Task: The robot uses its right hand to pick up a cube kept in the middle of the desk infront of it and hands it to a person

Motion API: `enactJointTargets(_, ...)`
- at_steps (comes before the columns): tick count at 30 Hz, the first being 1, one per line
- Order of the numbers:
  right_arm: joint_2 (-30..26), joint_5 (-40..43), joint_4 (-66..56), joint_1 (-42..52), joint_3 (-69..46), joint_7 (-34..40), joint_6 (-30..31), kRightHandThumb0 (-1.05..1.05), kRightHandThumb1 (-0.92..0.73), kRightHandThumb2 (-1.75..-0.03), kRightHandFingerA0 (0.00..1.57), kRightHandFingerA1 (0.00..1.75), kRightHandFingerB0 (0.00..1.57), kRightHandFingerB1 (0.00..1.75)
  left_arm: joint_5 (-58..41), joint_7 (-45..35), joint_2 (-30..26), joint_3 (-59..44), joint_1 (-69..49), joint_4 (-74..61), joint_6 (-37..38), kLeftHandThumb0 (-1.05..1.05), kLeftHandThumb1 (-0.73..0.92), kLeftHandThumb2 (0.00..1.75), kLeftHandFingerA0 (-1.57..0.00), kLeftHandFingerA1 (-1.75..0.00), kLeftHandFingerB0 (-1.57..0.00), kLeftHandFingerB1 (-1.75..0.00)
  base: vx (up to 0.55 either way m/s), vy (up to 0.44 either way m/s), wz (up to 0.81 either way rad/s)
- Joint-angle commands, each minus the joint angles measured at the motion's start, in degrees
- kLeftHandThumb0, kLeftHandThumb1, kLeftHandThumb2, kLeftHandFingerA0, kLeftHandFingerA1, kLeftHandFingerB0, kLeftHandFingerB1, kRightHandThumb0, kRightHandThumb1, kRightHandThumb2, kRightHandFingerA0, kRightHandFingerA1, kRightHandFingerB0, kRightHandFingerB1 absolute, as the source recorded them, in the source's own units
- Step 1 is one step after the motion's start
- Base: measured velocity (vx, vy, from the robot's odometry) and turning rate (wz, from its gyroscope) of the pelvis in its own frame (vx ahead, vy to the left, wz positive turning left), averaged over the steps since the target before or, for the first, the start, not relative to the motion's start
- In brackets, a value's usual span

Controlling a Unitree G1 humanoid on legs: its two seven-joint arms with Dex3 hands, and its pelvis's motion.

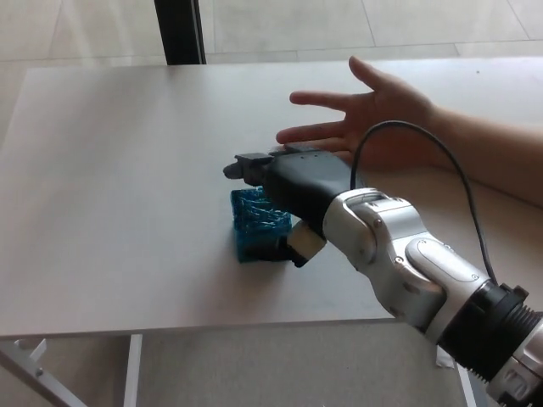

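Observation:
A blue cube [253, 225] sits on the white desk [110, 178] near its middle. My right hand [295, 182] lies over the cube's right and far side. Its two fingers [246, 164] stretch straight out above the cube's far edge, and its thumb [284, 248] is low at the cube's near right corner. The fingers are still apart around the cube, which rests on the desk. A person's open hand [382, 114] is held palm-up just beyond my hand, over the desk's far right. My left hand does not show.
A black post [180, 32] stands behind the desk's far edge. The desk's front edge runs along the bottom, with a metal leg bracket [30, 352] under its left corner. A black cable [441, 157] loops over my right forearm.

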State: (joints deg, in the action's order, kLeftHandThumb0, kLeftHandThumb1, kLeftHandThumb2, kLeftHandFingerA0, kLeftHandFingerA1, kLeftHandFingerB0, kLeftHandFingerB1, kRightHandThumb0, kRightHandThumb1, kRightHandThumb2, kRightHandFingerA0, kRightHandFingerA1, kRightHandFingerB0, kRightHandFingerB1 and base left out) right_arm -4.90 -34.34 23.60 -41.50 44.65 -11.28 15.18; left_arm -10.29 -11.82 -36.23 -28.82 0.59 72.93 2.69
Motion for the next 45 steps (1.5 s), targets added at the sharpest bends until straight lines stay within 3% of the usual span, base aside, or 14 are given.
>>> enactJointTargets(1, 0.08, -2.60, 1.96, -1.74, 1.43, -11.15, 7.79, -0.94, -0.52, -0.98, 0.00, 0.26, 0.00, 0.13, -0.19, -0.15, -0.16, 0.70, -0.03, -0.02, 0.52, -0.69, 0.38, 0.82, -0.69, -0.62, -0.59, -0.55, 0.00, 0.000, 0.00)
enactJointTargets(3, -0.08, -3.52, 2.53, -2.77, 2.60, -14.45, 9.75, -0.93, -0.60, -0.59, 0.00, 0.42, 0.00, 0.13, -0.53, -0.05, -0.12, 0.48, 0.11, 0.06, 0.21, -0.69, 0.37, 0.81, -0.70, -0.62, -0.60, -0.55, 0.00, 0.000, 0.00)
enactJointTargets(6, -0.13, -4.78, 2.33, -2.18, 3.01, -13.03, 9.68, -0.74, -0.43, -0.87, 0.33, 0.72, 0.00, 0.27, -0.92, -0.30, -0.01, 0.13, -0.02, 0.03, 0.37, -0.65, 0.49, 0.56, -0.75, -0.54, -0.67, -0.44, 0.00, 0.000, 0.00)
enactJointTargets(9, 0.46, -5.41, 1.55, -0.81, 2.26, -9.59, 9.59, -0.71, -0.58, -0.57, 0.42, 0.99, 0.00, 0.38, -0.41, -0.10, -0.01, 0.62, -0.18, -0.01, 0.85, -0.65, 0.49, 0.56, -0.75, -0.53, -0.68, -0.44, 0.00, 0.000, 0.00)
enactJointTargets(12, 1.10, -5.37, 0.60, 2.46, 0.67, -2.72, 5.90, -0.65, -0.47, -0.81, 0.78, 1.21, 0.11, 0.51, -0.58, 0.12, 0.13, 0.72, 0.03, -0.07, -0.05, -0.64, 0.49, 0.56, -0.75, -0.53, -0.69, -0.44, 0.00, 0.000, 0.00)
enactJointTargets(15, 1.88, -5.06, 0.02, 5.75, -1.12, 3.55, 2.08, -0.54, -0.61, -0.58, 0.75, 0.92, 0.28, 0.47, -0.65, -0.61, 0.34, 0.78, -0.26, -0.07, 0.53, -0.66, 0.50, 0.55, -0.71, -0.52, -0.66, -0.43, 0.00, 0.000, 0.00)
enactJointTargets(16, 2.53, -5.01, -0.26, 6.61, -1.63, 4.67, 2.04, -0.62, -0.45, -0.88, 0.81, 0.87, 0.25, 0.56, -0.50, -0.86, 0.33, 0.96, -0.33, -0.10, 0.72, -0.66, 0.50, 0.56, -0.70, -0.53, -0.64, -0.44, 0.00, 0.000, 0.00)
enactJointTargets(17, 3.44, -5.60, -0.41, 7.30, -1.83, 5.79, 2.54, -0.54, -0.64, -0.58, 0.81, 0.84, 0.33, 0.50, -0.48, -0.96, 0.37, 1.00, -0.41, -0.14, 0.94, -0.68, 0.38, 0.82, -0.67, -0.61, -0.59, -0.55, 0.00, 0.000, 0.00)
enactJointTargets(20, 5.28, -5.62, 0.35, 8.76, -3.10, 9.65, 1.47, -0.53, -0.63, -0.58, 0.85, 0.81, 0.38, 0.50, -0.46, -0.18, 0.49, 1.04, -0.08, 0.02, 0.41, -0.63, 0.51, 0.56, -0.73, -0.52, -0.66, -0.43, 0.00, 0.000, 0.00)
enactJointTargets(30, 9.01, -7.05, 6.56, 13.61, -4.96, 26.86, -5.52, -0.32, -0.65, -0.74, 0.95, 1.72, 0.73, 0.82, -0.07, 0.57, 0.71, 1.81, 0.16, -0.44, 0.95, -0.65, 0.55, 0.57, -0.76, -0.54, -0.64, -0.43, 0.00, 0.000, 0.00)
enactJointTargets(31, 8.80, -7.28, 6.80, 13.86, -4.84, 27.35, -5.72, -0.39, -0.49, -0.98, 1.20, 1.34, 0.77, 0.85, -0.03, 0.46, 0.70, 1.86, 0.11, -0.46, 1.07, -0.65, 0.55, 0.57, -0.75, -0.53, -0.60, -0.42, 0.00, 0.000, 0.00)
enactJointTargets(33, 8.78, -7.52, 7.27, 13.79, -4.81, 27.83, -5.98, -0.39, -0.49, -0.98, 1.20, 1.34, 0.77, 0.85, -0.07, 0.50, 0.64, 1.86, 0.18, -0.42, 0.89, -0.65, 0.55, 0.57, -0.75, -0.53, -0.60, -0.42, 0.00, 0.000, 0.00)
enactJointTargets(34, 7.83, -7.81, 6.85, 14.24, -4.82, 27.82, -6.37, -0.37, -0.61, -0.69, 0.92, 1.75, 0.77, 0.83, -0.04, 0.91, 0.64, 1.85, 0.26, -0.34, 0.78, -0.64, 0.55, 0.58, -0.78, -0.54, -0.63, -0.42, 0.00, 0.000, 0.00)
enactJointTargets(45, 2.09, -8.46, 5.05, 11.24, -7.64, 28.25, -10.56, -0.38, -0.65, -0.63, 0.79, 1.72, 0.78, 0.95, 0.25, 1.04, -0.21, 2.47, 0.24, -0.24, 0.75, -0.65, 0.57, 0.58, -0.75, -0.54, -0.59, -0.41, 0.00, 0.000, 0.00)
